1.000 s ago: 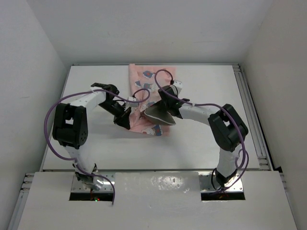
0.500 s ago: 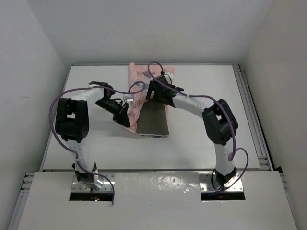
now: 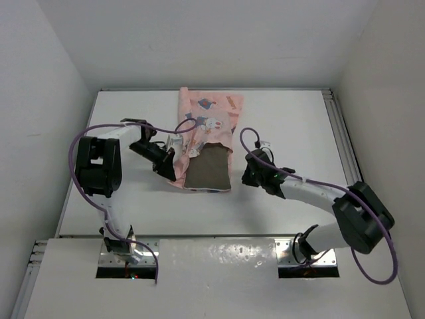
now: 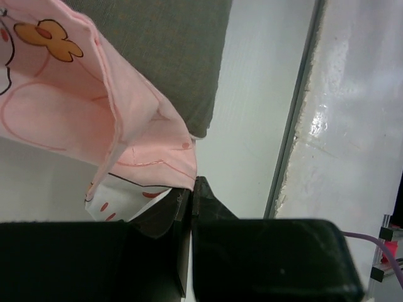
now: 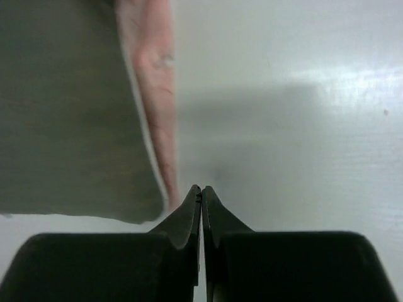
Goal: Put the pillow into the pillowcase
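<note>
Lying on a glossy white bench (image 3: 279, 113) between white walls (image 3: 199, 40), the pillow (image 3: 208, 169) sits partly inside the pillowcase (image 3: 209, 116), whose corner the left claw (image 4: 192, 189) pinches, while the right claw (image 5: 201, 192) is closed, empty.

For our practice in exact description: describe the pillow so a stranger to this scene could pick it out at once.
On the white table lies a pink cartoon-printed pillowcase, reaching to the far edge. The pillow shows at its near end: a flat, plain olive-grey oblong, the only unprinted fabric there.

The white table (image 3: 285, 119) carries the pink pillowcase (image 3: 209, 118) (pillow (image 3: 207, 169) partly inside).
</note>
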`<state>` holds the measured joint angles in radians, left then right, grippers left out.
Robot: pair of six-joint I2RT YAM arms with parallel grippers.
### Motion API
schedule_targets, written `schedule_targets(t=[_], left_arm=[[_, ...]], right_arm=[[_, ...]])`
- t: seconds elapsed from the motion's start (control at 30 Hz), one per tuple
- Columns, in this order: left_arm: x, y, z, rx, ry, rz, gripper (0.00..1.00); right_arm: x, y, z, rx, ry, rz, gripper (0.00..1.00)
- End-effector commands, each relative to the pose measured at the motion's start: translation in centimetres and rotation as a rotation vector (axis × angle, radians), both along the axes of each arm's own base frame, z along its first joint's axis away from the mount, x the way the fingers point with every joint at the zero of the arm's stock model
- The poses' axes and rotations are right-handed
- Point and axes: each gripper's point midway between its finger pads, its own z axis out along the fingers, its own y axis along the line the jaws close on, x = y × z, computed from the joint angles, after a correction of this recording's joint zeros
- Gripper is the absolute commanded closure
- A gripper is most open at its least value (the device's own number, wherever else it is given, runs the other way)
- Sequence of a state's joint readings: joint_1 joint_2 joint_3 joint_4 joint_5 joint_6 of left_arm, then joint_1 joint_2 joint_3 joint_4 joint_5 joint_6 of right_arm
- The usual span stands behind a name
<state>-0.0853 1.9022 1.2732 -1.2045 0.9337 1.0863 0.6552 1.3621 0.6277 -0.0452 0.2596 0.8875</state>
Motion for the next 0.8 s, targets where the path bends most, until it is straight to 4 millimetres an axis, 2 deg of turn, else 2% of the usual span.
schedule_targets(t=[0.0, 0.03, 0.1, 0.13, 0.17, 0.2, 0.23, 0.3, 0.37, 0.43, 0.47, 0.5, 0.53, 0.57, 0.6, 0.67, 0.7, 0.73, 0.77], left_arm=[[0.6, 0.6, 0.2, 0.061, -0.041, 0.040, 1.00], [1.0, 0.7, 0.1, 0.072, -0.065, 0.047, 1.00], [1.2, 1.0, 0.0, 0.105, -0.070, 0.059, 1.00], [1.4, 1.0, 0.0, 0.110, -0.084, 0.064, 1.00], [1.5, 1.1, -0.1, 0.120, -0.085, 0.068, 1.00], [1.4, 1.1, -0.1, 0.122, -0.082, 0.073, 1.00], [1.4, 1.1, -0.2, 0.123, -0.081, 0.073, 1.00], [1.2, 0.9, -0.3, 0.122, -0.074, 0.073, 1.00], [1.2, 0.8, -0.5, 0.127, -0.069, 0.077, 1.00], [1.2, 0.5, -0.6, 0.127, -0.067, 0.070, 1.00], [1.2, 0.4, -0.6, 0.128, -0.066, 0.071, 1.00], [1.2, 0.3, -0.5, 0.128, -0.065, 0.070, 1.00], [1.1, 0.1, -0.4, 0.127, -0.069, 0.064, 1.00], [1.2, 0.1, -0.3, 0.127, -0.072, 0.061, 1.00], [1.2, 0.0, -0.2, 0.122, -0.073, 0.061, 1.00], [1.2, -0.2, 0.1, 0.113, -0.078, 0.056, 1.00], [1.2, -0.3, 0.2, 0.108, -0.079, 0.055, 1.00], [1.1, -0.5, 0.3, 0.104, -0.077, 0.051, 1.00], [1.2, -0.5, 0.5, 0.099, -0.082, 0.048, 1.00]], right_arm=[[-0.4, 1.1, -1.8, 0.042, 0.057, -0.020, 0.99], [-0.1, 1.8, -1.5, 0.049, 0.041, 0.003, 0.94], [0.3, 3.0, -0.8, 0.010, -0.001, 0.095, 0.75], [0.2, 3.9, -0.2, -0.019, -0.040, 0.134, 0.63], [0.2, 4.2, 0.7, -0.048, -0.084, 0.162, 0.39], [-0.4, 5.1, 1.3, -0.095, -0.126, 0.225, 0.31], [-0.1, 4.7, 1.9, -0.135, -0.168, 0.210, 0.24], [-0.1, 5.2, 2.9, -0.156, -0.226, 0.235, 0.14], [-0.1, 6.3, 3.4, -0.141, -0.252, 0.249, 0.12], [0.4, 7.5, 2.9, -0.135, -0.232, 0.252, 0.10], [1.1, 8.5, 3.5, -0.117, -0.223, 0.237, 0.09], [1.5, 8.9, 1.7, -0.149, -0.182, 0.237, 0.08], [1.9, 9.4, 1.2, -0.155, -0.169, 0.245, 0.08], [2.7, 10.8, 1.8, -0.134, -0.175, 0.257, 0.08], [3.0, 11.2, -0.2, -0.159, -0.139, 0.266, 0.08], [4.3, 12.8, -0.1, -0.114, -0.117, 0.269, 0.11], [4.6, 13.4, -0.3, -0.099, -0.102, 0.273, 0.14], [4.8, 13.7, -1.3, -0.099, -0.077, 0.280, 0.34], [5.5, 14.7, -0.3, -0.068, -0.093, 0.288, 0.47]])
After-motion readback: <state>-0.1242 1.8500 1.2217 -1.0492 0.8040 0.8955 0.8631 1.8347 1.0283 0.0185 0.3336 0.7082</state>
